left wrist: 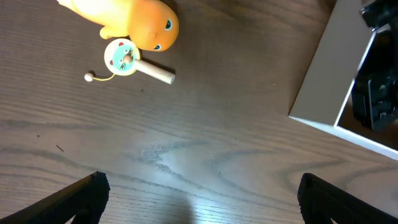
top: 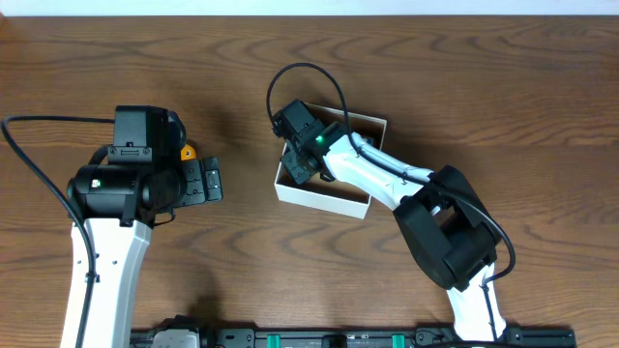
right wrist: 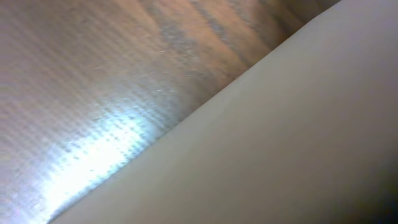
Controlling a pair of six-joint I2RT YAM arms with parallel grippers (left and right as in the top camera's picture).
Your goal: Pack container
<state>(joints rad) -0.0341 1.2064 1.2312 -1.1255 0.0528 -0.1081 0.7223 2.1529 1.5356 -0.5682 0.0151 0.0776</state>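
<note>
The container (top: 322, 197) is a small square white-walled box at the table's middle. My right gripper (top: 299, 162) reaches down into its left part; its fingers are hidden, so I cannot tell whether they hold anything. The right wrist view shows only the container's pale wall (right wrist: 298, 137), very close, against the wood. My left gripper (top: 209, 181) is open and empty, high over bare wood left of the container; its fingers also show in the left wrist view (left wrist: 199, 199). An orange toy (left wrist: 134, 22) and a small drum rattle with a wooden handle (left wrist: 126, 59) lie ahead of it.
In the overhead view only a bit of the orange toy (top: 187, 152) peeks out from under the left arm. The container's white wall (left wrist: 326, 71) stands at the right of the left wrist view, with the black right gripper (left wrist: 376, 93) inside it.
</note>
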